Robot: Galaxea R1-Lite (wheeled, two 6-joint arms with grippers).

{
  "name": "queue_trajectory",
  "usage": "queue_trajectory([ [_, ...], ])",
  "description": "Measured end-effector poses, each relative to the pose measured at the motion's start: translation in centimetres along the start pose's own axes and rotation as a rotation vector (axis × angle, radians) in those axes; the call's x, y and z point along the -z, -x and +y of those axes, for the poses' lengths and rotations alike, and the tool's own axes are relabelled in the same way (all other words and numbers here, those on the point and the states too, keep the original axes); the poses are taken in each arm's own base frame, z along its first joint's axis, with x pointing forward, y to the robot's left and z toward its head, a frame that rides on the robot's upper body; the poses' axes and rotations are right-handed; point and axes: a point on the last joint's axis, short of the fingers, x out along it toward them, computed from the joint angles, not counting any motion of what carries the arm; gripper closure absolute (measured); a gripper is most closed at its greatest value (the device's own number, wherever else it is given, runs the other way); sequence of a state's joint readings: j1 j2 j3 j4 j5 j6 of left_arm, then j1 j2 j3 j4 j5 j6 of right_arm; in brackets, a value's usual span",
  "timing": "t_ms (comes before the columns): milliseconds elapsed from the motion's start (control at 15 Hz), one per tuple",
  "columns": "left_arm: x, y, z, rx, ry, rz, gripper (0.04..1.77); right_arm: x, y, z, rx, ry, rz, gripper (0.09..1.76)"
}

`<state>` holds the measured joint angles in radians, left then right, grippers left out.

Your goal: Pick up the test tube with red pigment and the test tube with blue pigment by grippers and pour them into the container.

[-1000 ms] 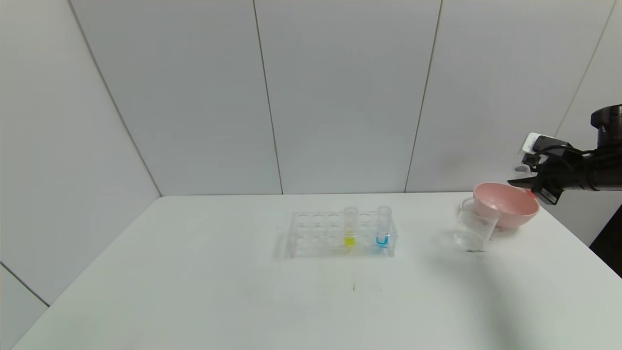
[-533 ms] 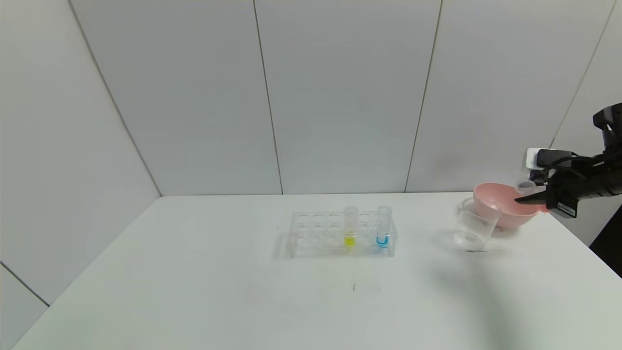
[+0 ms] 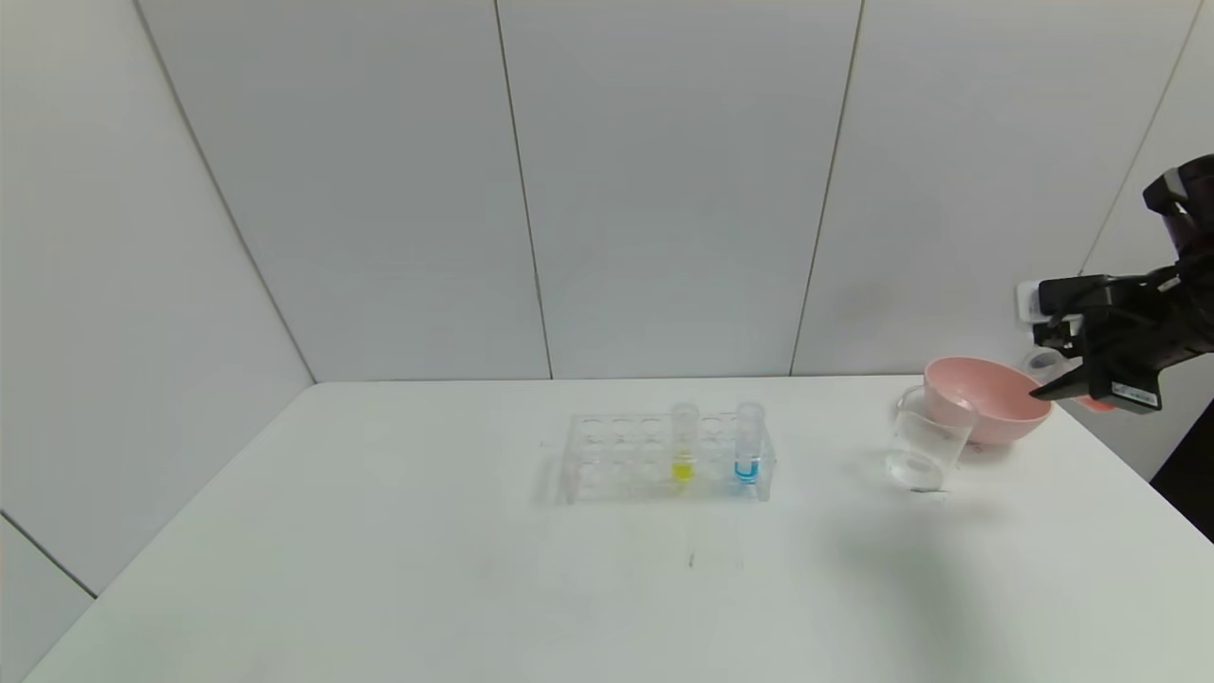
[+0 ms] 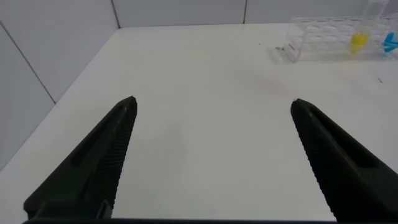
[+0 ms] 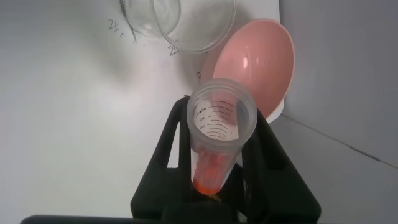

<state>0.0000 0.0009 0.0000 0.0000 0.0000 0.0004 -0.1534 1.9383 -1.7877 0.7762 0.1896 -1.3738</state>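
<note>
While your left gripper (image 4: pixel 211 155) waits low over the near left part of the white table (image 3: pixel 379 569), its two black fingers (image 4: pixel 93 162) spread wide with nothing between them, the work sits farther off and to the right. From that wrist you can see the clear tube rack (image 4: pixel 329 40) far across the table. In the head view the clear tube rack (image 3: pixel 664 455) stands near the middle of the table, with the test tube with yellow liquid (image 3: pixel 684 442) and the test tube with blue pigment (image 3: pixel 748 442) upright in its right-hand slots, the blue one on the right. Farther right stands the container (image 3: pixel 925 441), a clear beaker, touching or just in front of the pink bowl (image 3: pixel 986 398) behind it. Your right gripper (image 3: pixel 1076 379) hangs at the far right edge, beyond the bowl's right rim and above the table, well apart from the beaker. It is clenched on the test tube with red pigment (image 3: pixel 1048 363). In the right wrist view, the test tube with red pigment (image 5: pixel 217 134) sits squeezed between the black fingers (image 5: pixel 168 149), its open mouth toward the camera and the orange-red liquid pooled at its bottom, with the container (image 5: pixel 186 22) and pink bowl (image 5: pixel 255 62) beyond it.
</note>
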Motion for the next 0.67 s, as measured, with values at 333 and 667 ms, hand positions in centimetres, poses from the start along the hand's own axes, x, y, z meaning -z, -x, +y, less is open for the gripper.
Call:
queue_trajectory([
  [333,0.0,0.0,0.0,0.0,0.0,0.0,0.05,-1.7,-0.2,-0.9,-0.03,0.031,0.047,1.32],
  [667,0.0,0.0,0.0,0.0,0.0,0.0,0.05,-2.8,-1.3,-1.1,-0.028,0.06,0.114,1.32],
])
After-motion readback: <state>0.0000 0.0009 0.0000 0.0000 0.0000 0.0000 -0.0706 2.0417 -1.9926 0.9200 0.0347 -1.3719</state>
